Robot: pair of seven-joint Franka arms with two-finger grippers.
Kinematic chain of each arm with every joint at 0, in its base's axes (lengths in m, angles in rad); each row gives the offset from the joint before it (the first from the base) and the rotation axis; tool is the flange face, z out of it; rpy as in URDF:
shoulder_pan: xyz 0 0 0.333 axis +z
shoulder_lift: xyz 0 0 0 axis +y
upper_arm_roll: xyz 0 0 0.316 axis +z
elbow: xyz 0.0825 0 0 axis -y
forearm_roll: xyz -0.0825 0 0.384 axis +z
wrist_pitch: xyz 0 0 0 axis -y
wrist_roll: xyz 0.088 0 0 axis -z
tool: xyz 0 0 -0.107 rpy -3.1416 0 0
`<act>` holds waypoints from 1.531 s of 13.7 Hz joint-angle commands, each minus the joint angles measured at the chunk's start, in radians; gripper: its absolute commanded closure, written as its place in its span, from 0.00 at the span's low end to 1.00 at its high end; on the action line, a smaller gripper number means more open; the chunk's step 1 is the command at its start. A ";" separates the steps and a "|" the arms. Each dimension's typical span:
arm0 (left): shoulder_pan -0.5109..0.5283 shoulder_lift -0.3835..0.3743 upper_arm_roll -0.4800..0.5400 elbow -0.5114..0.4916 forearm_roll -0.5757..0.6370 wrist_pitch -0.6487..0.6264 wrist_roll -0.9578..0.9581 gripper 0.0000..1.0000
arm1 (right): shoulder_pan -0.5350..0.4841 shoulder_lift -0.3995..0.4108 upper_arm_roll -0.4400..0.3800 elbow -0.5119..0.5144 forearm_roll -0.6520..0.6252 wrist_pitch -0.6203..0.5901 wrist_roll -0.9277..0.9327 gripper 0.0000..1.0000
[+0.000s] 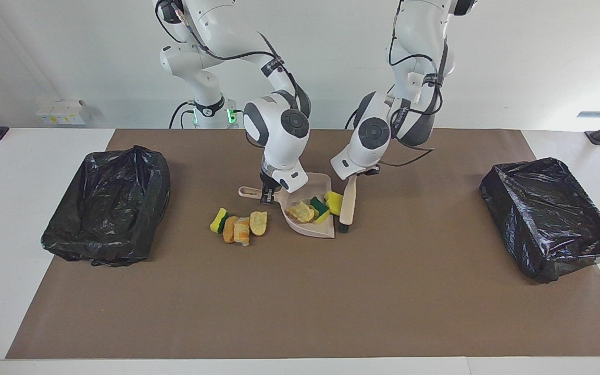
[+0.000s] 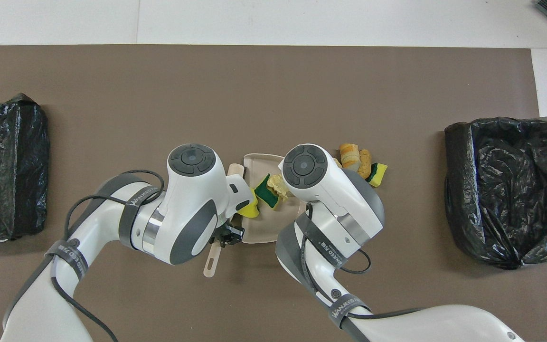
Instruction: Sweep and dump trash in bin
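My right gripper [image 1: 267, 195] is shut on the handle of the beige dustpan [image 1: 305, 227], which rests on the brown mat. My left gripper [image 1: 358, 174] is shut on the handle of the beige brush [image 1: 347, 205], whose bristles stand against the pan's open edge. In the pan lie three pieces of trash: a bread bit [image 1: 300, 211], a green-backed sponge chunk [image 2: 268, 197] and a yellow sponge chunk [image 1: 333, 202]. Several more trash pieces [image 1: 238, 227] sit on the mat beside the pan, toward the right arm's end. In the overhead view my right wrist hides its gripper.
A bin lined with a black bag [image 1: 107, 205] stands at the right arm's end of the table. Another black-lined bin [image 1: 550, 219] stands at the left arm's end. The brown mat [image 1: 300, 302] covers the middle of the white table.
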 commanded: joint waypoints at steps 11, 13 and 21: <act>0.156 -0.045 0.030 -0.035 -0.047 -0.064 -0.016 1.00 | -0.015 -0.016 0.007 -0.014 0.018 0.005 -0.023 1.00; 0.170 -0.060 0.030 -0.029 0.026 -0.076 -0.017 1.00 | -0.023 -0.023 0.007 -0.008 0.022 0.004 -0.006 1.00; 0.204 -0.082 0.019 0.002 0.087 -0.173 -0.031 1.00 | -0.208 -0.248 -0.001 0.013 0.093 -0.145 -0.069 1.00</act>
